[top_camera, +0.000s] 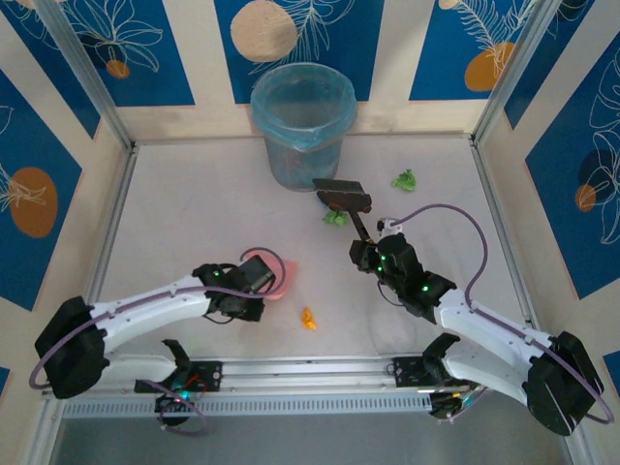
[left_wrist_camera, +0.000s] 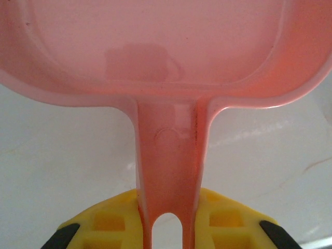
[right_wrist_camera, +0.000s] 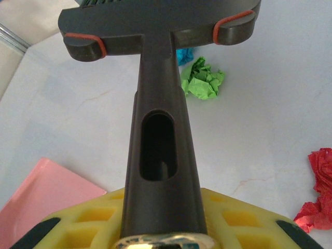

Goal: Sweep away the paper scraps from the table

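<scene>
On the pale table (top_camera: 194,203), my left gripper (top_camera: 257,278) is shut on the handle (left_wrist_camera: 168,171) of a pink dustpan (top_camera: 283,276), whose pan (left_wrist_camera: 155,46) extends ahead of the fingers. My right gripper (top_camera: 372,254) is shut on the dark handle (right_wrist_camera: 158,155) of a brush, its head (top_camera: 342,196) lying farther back. Paper scraps lie about: a green one (top_camera: 335,218) just beside the brush head, another green one (top_camera: 404,179) to its right, an orange one (top_camera: 308,319) near the front. The right wrist view has green (right_wrist_camera: 203,80), cyan (right_wrist_camera: 184,54) and red (right_wrist_camera: 319,192) scraps.
A translucent blue bin (top_camera: 300,121) stands at the back centre, right behind the brush head. Aluminium rails (top_camera: 111,223) edge the table, with patterned blue-and-cream walls beyond. A pink edge (right_wrist_camera: 46,192) lies low on the left in the right wrist view.
</scene>
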Robot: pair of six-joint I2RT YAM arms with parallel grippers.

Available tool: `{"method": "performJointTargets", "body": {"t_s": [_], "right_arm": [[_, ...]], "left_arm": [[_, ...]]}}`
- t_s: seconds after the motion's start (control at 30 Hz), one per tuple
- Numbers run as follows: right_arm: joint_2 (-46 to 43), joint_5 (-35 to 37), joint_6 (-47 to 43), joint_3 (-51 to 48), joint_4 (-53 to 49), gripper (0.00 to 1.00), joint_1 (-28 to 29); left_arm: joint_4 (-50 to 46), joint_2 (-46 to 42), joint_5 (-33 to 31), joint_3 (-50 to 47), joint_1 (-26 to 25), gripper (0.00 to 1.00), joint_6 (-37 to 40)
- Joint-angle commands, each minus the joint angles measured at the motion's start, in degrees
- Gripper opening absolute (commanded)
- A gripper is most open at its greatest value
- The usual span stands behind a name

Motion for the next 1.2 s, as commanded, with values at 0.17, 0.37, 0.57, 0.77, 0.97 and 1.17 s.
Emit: {"method": "performJointTargets", "body": {"t_s": [0.17, 0.37, 0.57, 0.77, 0.97, 1.17], "right_arm": [[2.63, -0.16, -0.28, 3.26, 1.7, 0.0, 0.16], [4.69, 1.23, -1.09, 4.07, 1.37, 0.0, 0.2], [5.75, 1.68, -1.78, 4.55, 1.34, 0.0, 0.15], [6.64, 1.33, -1.96, 4.99, 1.47, 0.0, 0.17], [7.28, 1.01, -2.06, 5.18, 1.39, 0.0, 0.16], [7.62, 0.68, -2.06, 5.43, 1.19, 0.0, 0.15]], "left_arm": [[9.17, 7.09, -1.23, -1.55, 1.76, 0.07, 5.31], [14.16, 10.6, 1.88, -2.12, 2.53, 0.22, 6.77], [18.78, 7.87, 1.68, -5.46, 2.5, 0.46, 6.87], [24.24, 0.09, -3.41, -11.05, 0.3, 0.64, 6.23], [31.61, -9.21, -12.8, -18.77, -5.84, 0.65, 4.76], [38.21, -11.79, -22.78, -24.02, -11.66, 0.6, 2.55]]}}
